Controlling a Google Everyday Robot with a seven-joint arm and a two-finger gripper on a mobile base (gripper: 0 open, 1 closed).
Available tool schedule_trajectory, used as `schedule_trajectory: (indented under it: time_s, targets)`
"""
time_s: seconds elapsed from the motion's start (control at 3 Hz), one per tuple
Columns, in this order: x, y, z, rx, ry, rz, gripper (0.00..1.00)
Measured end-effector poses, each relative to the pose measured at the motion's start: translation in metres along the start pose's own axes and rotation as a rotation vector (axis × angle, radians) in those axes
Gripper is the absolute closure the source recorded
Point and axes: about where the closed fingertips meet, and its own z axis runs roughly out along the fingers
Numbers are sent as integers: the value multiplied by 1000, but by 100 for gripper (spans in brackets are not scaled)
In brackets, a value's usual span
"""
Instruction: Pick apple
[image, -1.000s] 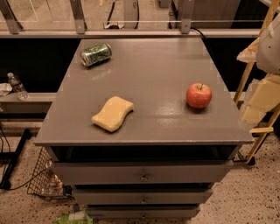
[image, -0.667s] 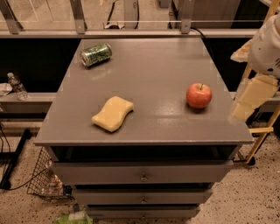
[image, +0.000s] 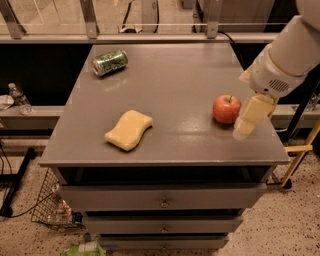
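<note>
Status: pick not yet made; apple (image: 226, 109) rests on the bench (image: 190, 75), near the right front corner, ungrasped.
Gripper (image: 250, 120): cream, blocky, hanging just right of the apple and low over the surface; contact with the fruit unclear; whether it is spread or closed cannot be told from this angle.
Remaining, by judgement: enclose, close, lift.
Apple: round, glossy red, short stem; likely firm.
Bench: flat grey top, faint sheen; drawers (image: 162, 202) beneath.
Sponge (image: 129, 129): yellow, wavy-edged, soft-looking; left of centre.
Can (image: 110, 62): green, cylindrical, on its side; far left.
</note>
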Motion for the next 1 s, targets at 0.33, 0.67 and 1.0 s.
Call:
schedule_trajectory:
  time_s: [0.33,0.67,1.0]
  targets:
    - [2,-15,32,-19,-1,16,0]
    - [2,-25,54,-32,-2,22,18]
    - [0,-30,70,-48,-11,24,42]
